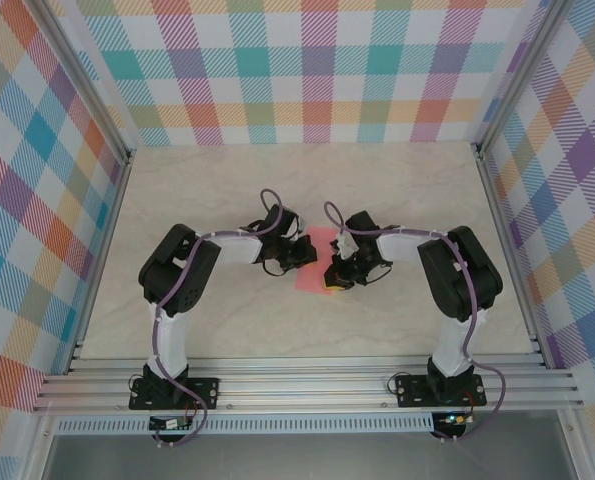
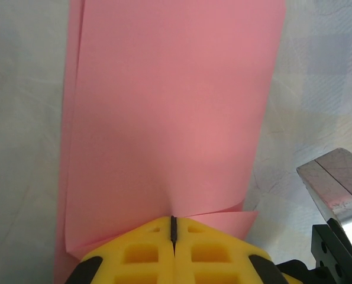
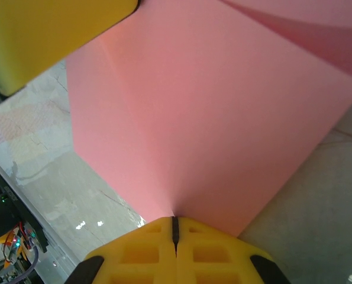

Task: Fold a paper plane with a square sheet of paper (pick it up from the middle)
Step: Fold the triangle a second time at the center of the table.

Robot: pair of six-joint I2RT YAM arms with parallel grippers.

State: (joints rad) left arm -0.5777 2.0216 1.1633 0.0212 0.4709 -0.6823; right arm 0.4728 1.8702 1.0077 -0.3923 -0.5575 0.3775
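The square sheet of paper (image 1: 310, 281) is sitting right over the middle of the counter (image 1: 277, 190), salmon-pink, plain and unmarked. It is no longer looking flat: it is showing doubled layers, one edge peeking out beside the other, and soft creases are fanning across its face. The left pincer (image 2: 173, 228) is pinching one edge and the right pincer (image 3: 175, 228) is pinching another, both closed tight on the paper.
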